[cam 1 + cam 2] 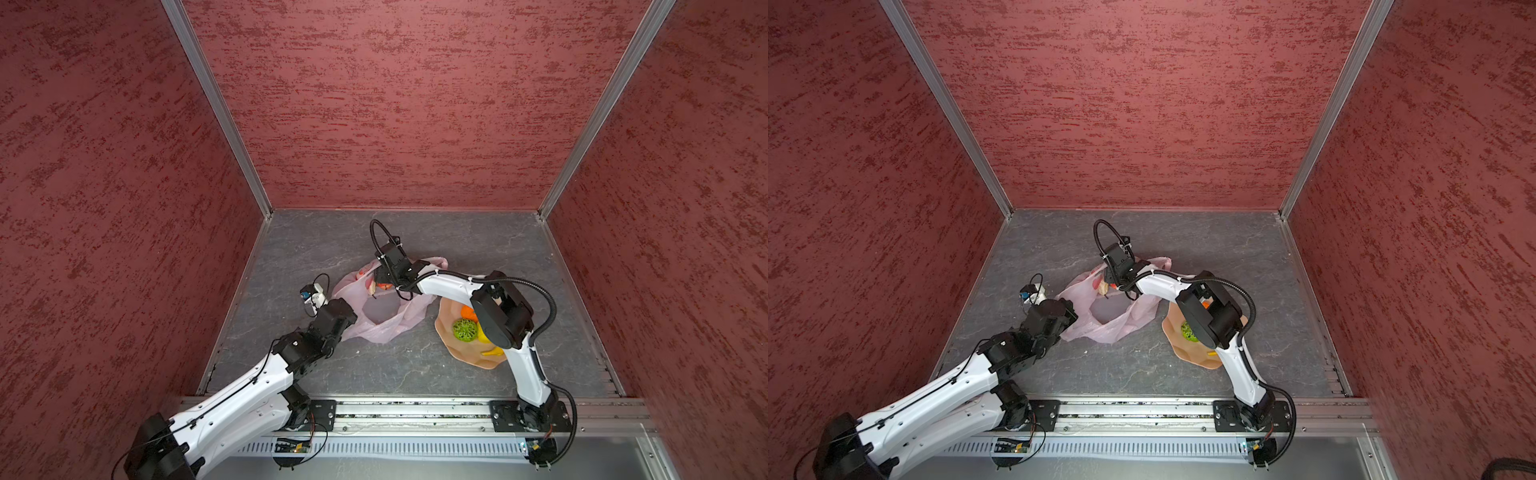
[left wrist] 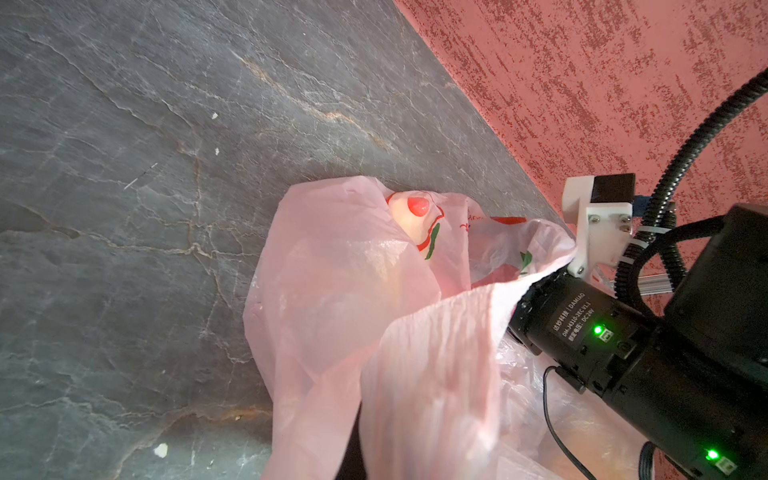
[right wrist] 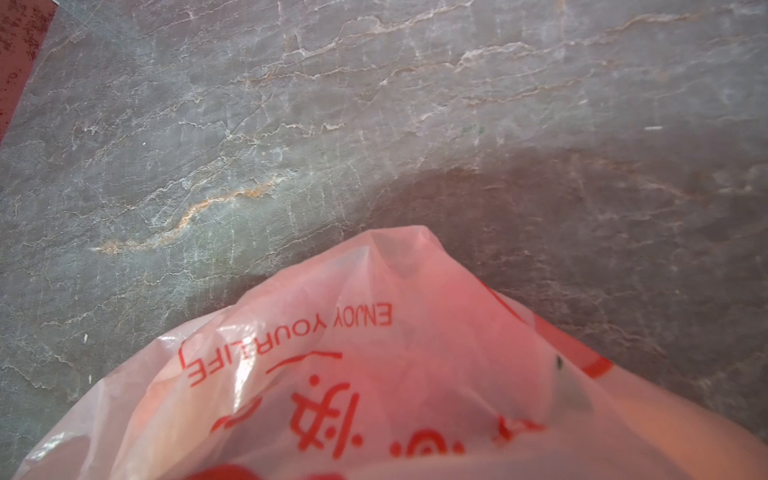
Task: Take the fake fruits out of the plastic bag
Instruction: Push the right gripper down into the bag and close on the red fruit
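Mouth of thin translucent pale-pink plastic bag (image 1: pixel 376 328) open, mid-table. Left gripper (image 1: pixel 347 324) pressed together, apparently pinching rim: keep your pull taut. Right gripper (image 1: pixel 380 284) inside; spread unreadable. 1 cream lumpy fake fruit (image 1: pixel 370 286) at its tip: close gently, lift clear.

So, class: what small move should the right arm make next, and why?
Probably ease the right gripper deeper into the thin pink plastic bag: a cream lumpy toy fruit lies inside, and the left gripper holds its mouth open.

White arm shells (image 1: pixel 232 399), black joints (image 1: pixel 498 318) — ribbed black cables (image 1: pixel 549 305), green LEDs (image 2: pixel 597 330)
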Robot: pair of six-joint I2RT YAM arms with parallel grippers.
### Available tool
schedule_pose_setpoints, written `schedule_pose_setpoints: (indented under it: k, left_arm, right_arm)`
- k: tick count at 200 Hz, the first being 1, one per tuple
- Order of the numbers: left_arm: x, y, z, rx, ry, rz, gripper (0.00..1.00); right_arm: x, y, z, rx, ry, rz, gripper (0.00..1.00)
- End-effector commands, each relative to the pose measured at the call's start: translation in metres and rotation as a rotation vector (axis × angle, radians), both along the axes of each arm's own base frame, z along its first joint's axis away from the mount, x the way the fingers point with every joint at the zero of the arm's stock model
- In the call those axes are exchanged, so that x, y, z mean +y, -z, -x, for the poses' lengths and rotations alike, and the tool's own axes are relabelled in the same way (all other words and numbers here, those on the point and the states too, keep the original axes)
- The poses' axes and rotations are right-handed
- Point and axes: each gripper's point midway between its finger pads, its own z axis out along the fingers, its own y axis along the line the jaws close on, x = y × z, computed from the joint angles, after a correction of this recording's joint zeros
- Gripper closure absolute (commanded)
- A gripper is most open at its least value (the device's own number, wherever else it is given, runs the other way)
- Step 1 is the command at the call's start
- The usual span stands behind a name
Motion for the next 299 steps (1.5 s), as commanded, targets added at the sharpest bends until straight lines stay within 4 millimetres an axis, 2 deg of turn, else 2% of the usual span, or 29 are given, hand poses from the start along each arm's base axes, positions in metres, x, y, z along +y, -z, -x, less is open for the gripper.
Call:
schedule_pose_setpoints:
  k: [1,114,170,185,214,254,285,299]
  left_arm:
    - [0.003,0.006,0.001,0.015,-0.009,-0.005,1.00]
    - [0.006,0.010,0.003,0.024,-0.014,-0.008,1.00]
    - [0.010,0.016,0.003,0.031,-0.030,-0.019,1.00]
    - [0.010,0.016,0.003,0.028,-0.031,-0.018,1.00]
    - [0.009,0.014,0.002,0.022,-0.028,-0.018,1.00]
    - [0.009,0.012,0.001,0.015,-0.030,-0.016,1.00]
    - [0.011,0.011,-0.001,0.008,-0.042,-0.023,1.00]
    - [0.013,0.009,-0.001,0.001,-0.052,-0.028,1.00]
  right_arm:
    - [0.008,-0.009,0.000,-0.003,-0.011,-0.035,0.32]
    - [0.014,0.011,0.000,0.051,-0.018,-0.030,0.26]
    - [0.014,0.015,0.001,0.064,-0.012,-0.024,0.26]
    - [0.013,0.016,0.001,0.066,-0.008,-0.024,0.29]
    - [0.012,0.005,0.000,0.046,-0.006,-0.037,0.36]
    - [0.012,-0.021,0.002,0.011,-0.021,-0.065,0.43]
    - [0.013,-0.041,0.006,-0.010,-0.039,-0.103,0.55]
    - [0.014,-0.048,0.010,-0.016,-0.052,-0.124,0.57]
